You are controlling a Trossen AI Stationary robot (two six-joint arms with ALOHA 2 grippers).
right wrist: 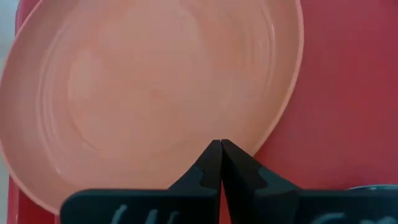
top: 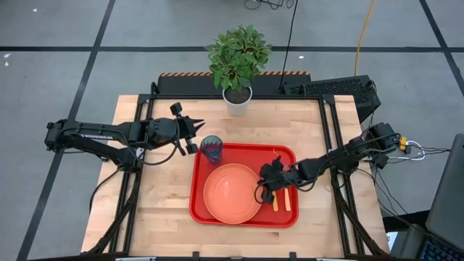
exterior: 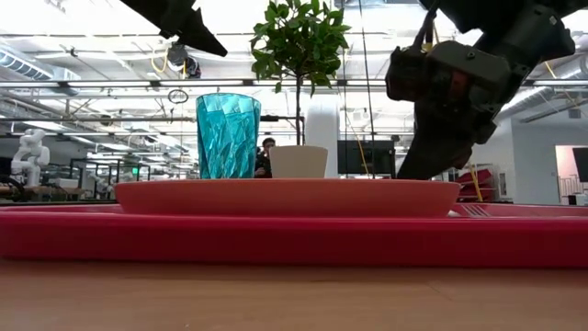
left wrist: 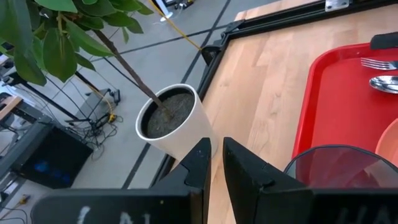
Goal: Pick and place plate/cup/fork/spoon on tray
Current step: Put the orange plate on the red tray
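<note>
The red tray [top: 284,154] lies in the middle of the table. On it lie the orange plate [top: 230,194], the teal cup [top: 212,150] standing at its far left corner, and the fork [left wrist: 379,63] and spoon [left wrist: 385,83] side by side to the right of the plate. My right gripper [top: 259,191] is shut, its tips over the plate's right rim. My left gripper [top: 199,125] hovers above the table just beyond the cup, its fingers a narrow gap apart with nothing between them. My right gripper's shut fingertips [right wrist: 214,152] stand at the plate's right rim [right wrist: 261,140], slanting down from the table's right side. I cannot tell whether they touch the rim. The plate lies flat on the tray.
A white pot with a green plant [top: 237,100] stands at the table's far edge, close ahead of my left gripper. Bare wood lies to the left of the tray and along the near edge [top: 156,210].
</note>
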